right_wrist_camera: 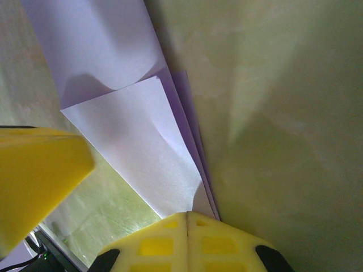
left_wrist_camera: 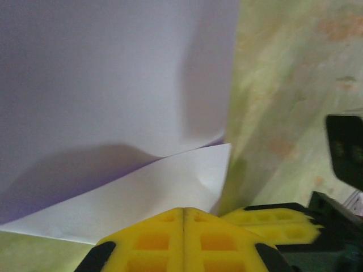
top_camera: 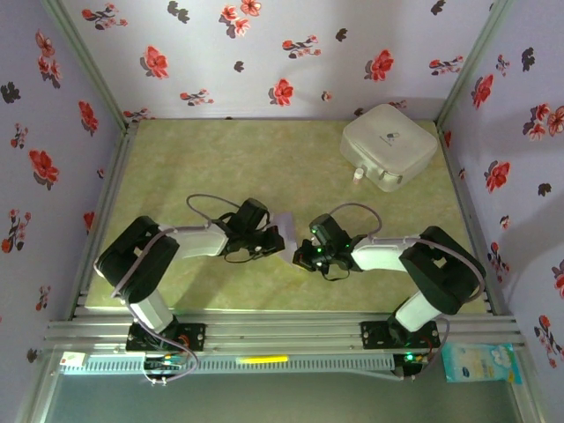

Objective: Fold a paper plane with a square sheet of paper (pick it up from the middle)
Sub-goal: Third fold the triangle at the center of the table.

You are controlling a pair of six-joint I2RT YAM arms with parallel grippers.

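Observation:
The square sheet of paper [top_camera: 286, 223] is pale lavender and partly folded, lying mid-table between both arms. In the left wrist view the sheet [left_wrist_camera: 113, 85] has a pale flap bent up toward my left gripper [left_wrist_camera: 183, 211], whose yellow jaws are shut at the flap's edge. My right gripper [right_wrist_camera: 187, 215] is shut on a corner where the sheet's [right_wrist_camera: 142, 141] layers converge. From above, the left gripper [top_camera: 282, 240] and right gripper [top_camera: 300, 245] nearly touch. The right gripper's fingers [left_wrist_camera: 272, 222] show beside the left's. The paper plane is out of view.
A white rounded box [top_camera: 388, 145] sits at the back right of the green table [top_camera: 203, 167]. Floral walls close in the left, back and right sides. An aluminium rail [top_camera: 282, 333] runs along the near edge, with a blue packet [top_camera: 480, 361] beyond it.

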